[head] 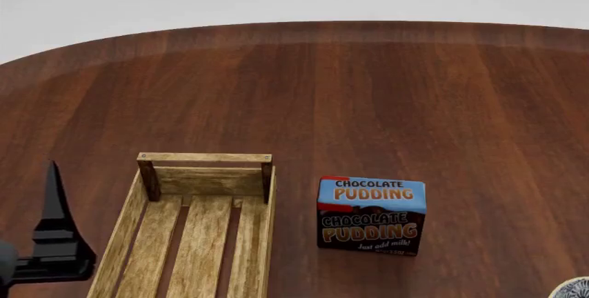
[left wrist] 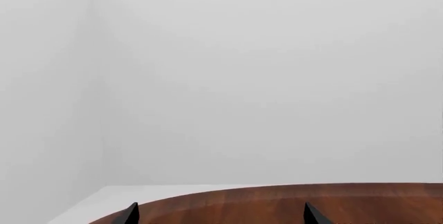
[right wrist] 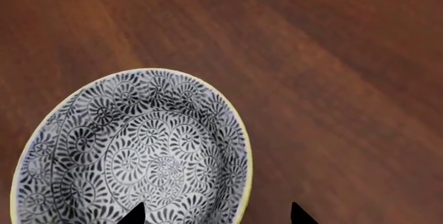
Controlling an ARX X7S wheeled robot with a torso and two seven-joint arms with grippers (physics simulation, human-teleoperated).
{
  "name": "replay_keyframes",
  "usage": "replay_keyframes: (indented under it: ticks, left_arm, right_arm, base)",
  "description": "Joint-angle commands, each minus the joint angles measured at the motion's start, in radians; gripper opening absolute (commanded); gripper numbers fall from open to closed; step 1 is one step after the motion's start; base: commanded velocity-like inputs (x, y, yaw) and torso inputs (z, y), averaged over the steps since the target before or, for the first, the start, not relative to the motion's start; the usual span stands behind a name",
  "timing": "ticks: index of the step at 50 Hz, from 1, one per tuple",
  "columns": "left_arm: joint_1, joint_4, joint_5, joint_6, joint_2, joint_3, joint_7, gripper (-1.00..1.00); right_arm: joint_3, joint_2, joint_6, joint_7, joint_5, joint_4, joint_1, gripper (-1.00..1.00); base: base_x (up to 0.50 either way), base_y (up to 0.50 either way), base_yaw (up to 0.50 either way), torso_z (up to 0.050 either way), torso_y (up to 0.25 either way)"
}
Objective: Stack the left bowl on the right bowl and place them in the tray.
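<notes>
A bowl with a black-and-white swirl pattern and a yellow rim sits on the wooden table. My right gripper is open, one fingertip over the bowl's inside and the other outside its rim. Only a sliver of a bowl shows at the head view's bottom right corner; no second bowl is in view. The light-wood slatted tray lies at the lower left, empty. My left gripper is just left of the tray; in the left wrist view it is open and empty, facing the table's far edge.
A blue-and-brown chocolate pudding box stands just right of the tray. The round dark-wood table stretches beyond it to a curved far edge. A pale wall lies behind the table.
</notes>
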Motion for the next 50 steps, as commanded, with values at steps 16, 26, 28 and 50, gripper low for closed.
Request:
replay_keyframes:
  ticks: [16,26,28,50]
  left_arm:
    - [-0.058,0.008,0.024,-0.062,0.001,0.062,-0.003,1.00]
    - [-0.071,0.007,0.032,-0.075,0.001,0.079,-0.004,1.00]
    - [-0.068,0.007,0.036,-0.074,0.000,0.085,-0.004,1.00]
    - [-0.057,0.082,0.029,-0.075,-0.021,0.087,-0.004,1.00]
  right_arm:
    - [0.007,-0.136,0.000,-0.077,-0.005,0.166,0.030,1.00]
    - [0.013,-0.179,0.013,-0.102,0.009,0.231,0.048,1.00]
    - [0.013,-0.185,0.013,-0.109,0.011,0.243,0.047,1.00]
    - [-0.003,-0.300,0.072,-0.172,0.014,0.412,0.097,1.00]
  base:
    - [0.00,0.00,0.00,0.000,0.000]
    - [0.00,0.00,0.00,0.000,0.000]
    - [0.00,0.00,0.00,0.000,0.000]
    - [0.00,0.00,0.00,0.000,0.000]
